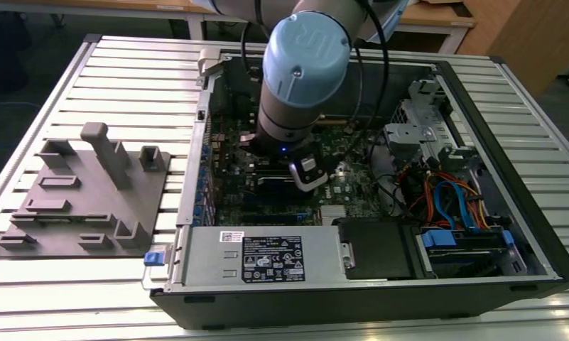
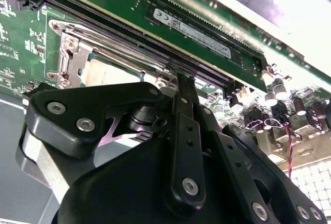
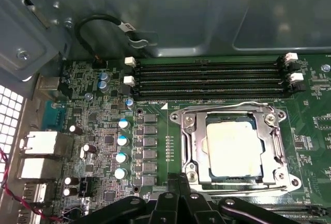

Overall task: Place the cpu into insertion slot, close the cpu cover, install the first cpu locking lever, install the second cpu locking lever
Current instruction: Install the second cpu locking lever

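Note:
The cpu (image 3: pixel 231 149), a pale silver square, lies in the insertion slot (image 3: pixel 282 115) on the green board. The cpu cover (image 3: pixel 194 141), a silver frame, lies flat around it. One thin wire lever (image 3: pixel 243 103) runs along the socket side nearest the memory slots, and another (image 3: pixel 248 188) runs along the opposite side. My gripper (image 3: pixel 181 185) is shut, its black fingertips together just off a socket corner, by the end of that second lever. In the second wrist view the gripper (image 2: pixel 184 81) stands beside the cpu (image 2: pixel 111 74) and cover (image 2: pixel 72 53). In the exterior view the gripper (image 1: pixel 308 174) hangs inside the computer case.
Long black memory slots (image 3: pixel 207 79) run beside the socket, one holding a module (image 2: pixel 191 25). Capacitors (image 3: pixel 122 149) and rear ports (image 3: pixel 39 144) stand nearby. The case wall (image 1: pixel 511 177), drive cage (image 1: pixel 426 121) and coloured cables (image 1: pixel 445 199) crowd the exterior view's right. A grey fixture plate (image 1: pixel 85 199) lies left.

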You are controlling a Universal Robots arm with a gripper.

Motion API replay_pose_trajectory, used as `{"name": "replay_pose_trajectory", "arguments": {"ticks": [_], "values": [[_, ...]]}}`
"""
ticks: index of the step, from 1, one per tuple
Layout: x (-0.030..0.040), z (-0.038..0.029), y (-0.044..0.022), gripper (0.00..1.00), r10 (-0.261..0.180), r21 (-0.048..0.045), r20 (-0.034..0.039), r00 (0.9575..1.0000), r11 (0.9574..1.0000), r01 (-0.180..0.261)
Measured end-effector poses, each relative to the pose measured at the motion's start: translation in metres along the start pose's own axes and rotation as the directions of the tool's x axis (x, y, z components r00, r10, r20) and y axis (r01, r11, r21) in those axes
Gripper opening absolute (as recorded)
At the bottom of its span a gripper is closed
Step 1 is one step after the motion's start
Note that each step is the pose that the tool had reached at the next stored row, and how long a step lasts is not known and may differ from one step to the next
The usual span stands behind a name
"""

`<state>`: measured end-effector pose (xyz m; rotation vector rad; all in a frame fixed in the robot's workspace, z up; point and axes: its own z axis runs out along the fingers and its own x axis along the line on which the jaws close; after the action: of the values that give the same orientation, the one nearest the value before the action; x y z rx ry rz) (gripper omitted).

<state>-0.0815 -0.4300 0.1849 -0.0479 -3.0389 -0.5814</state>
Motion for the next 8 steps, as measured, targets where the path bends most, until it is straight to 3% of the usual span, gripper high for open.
{"name": "replay_pose_trajectory", "arguments": {"ticks": [4,8], "values": [[0.0027,0.0009,0.0014,0.1,0.0,-0.0003,0.0011,1.0,1.0,0.0],[0.0045,-0.0076,0.0057,0.1,0.0,0.0,0.0011,1.0,1.0,0.0]]}}
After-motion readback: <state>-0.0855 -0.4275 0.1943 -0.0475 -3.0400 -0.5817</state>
